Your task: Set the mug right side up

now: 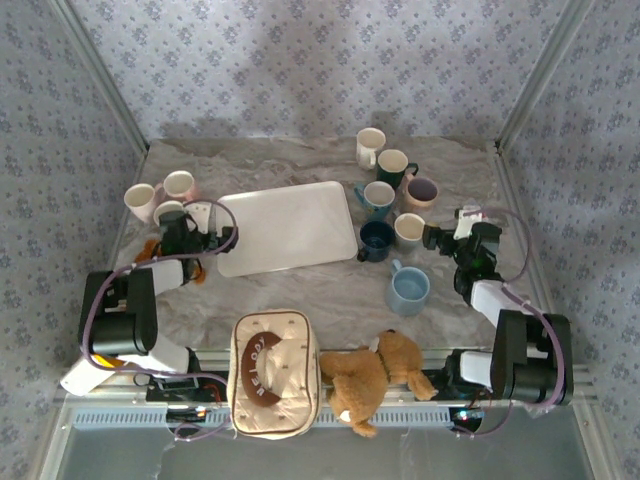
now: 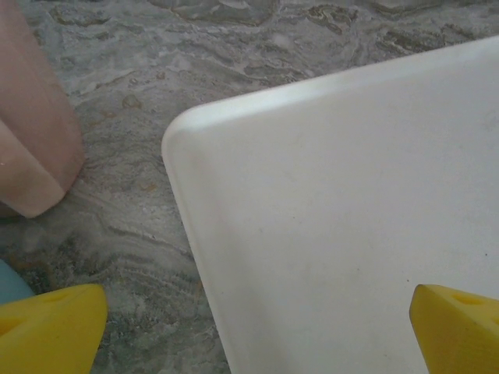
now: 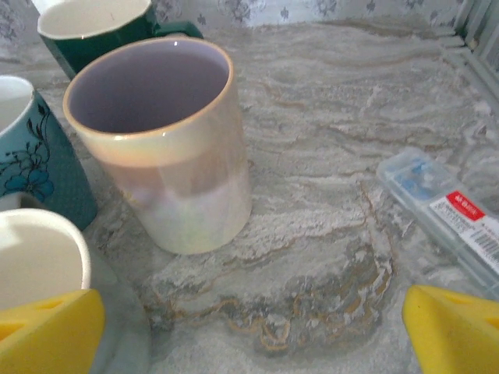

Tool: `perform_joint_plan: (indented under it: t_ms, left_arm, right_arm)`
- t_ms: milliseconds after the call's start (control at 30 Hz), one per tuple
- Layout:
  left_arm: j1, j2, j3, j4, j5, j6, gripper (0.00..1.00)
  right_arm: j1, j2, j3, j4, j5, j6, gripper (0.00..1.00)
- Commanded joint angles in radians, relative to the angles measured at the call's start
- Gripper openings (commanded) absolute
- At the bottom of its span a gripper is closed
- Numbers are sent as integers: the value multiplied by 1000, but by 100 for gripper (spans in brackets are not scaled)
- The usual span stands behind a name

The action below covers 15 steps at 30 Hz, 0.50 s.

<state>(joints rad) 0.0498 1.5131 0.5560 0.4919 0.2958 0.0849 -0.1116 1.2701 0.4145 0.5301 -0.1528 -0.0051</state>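
We are holding both tools spread apart, empty: left tool (image 2: 253,331) over the white tray's (image 2: 351,195) corner, right tool (image 3: 251,335) facing a pearly mug (image 3: 168,148). The light blue mug (image 1: 408,290) is sitting on the desk (image 1: 300,290) near the right tool.

Floral grey-blue walls (image 1: 320,60) enclose a grey marbled tabletop (image 1: 330,290), framed by metal corner rails (image 1: 100,80).
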Motion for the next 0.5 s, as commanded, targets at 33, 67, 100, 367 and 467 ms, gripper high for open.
perform_joint_plan:
  t_ms: [33, 67, 100, 367, 467]
  left_arm:
    - [17, -7, -28, 92, 53, -15, 99]
    - [19, -7, -30, 94, 56, -15, 100]
    - [21, -7, -31, 98, 59, -16, 100]
    - [21, -10, -50, 130, 18, -30, 100]
    - [19, -8, -45, 126, 10, -34, 99]
  right_arm:
    - [18, 64, -38, 171, 29, -4, 100]
    - [22, 82, -47, 203, 38, -1, 100]
    - [23, 98, -46, 212, 46, 1, 100]
    - [36, 268, -65, 389, 79, 3, 100]
    - [43, 263, -44, 340, 106, 1, 100]
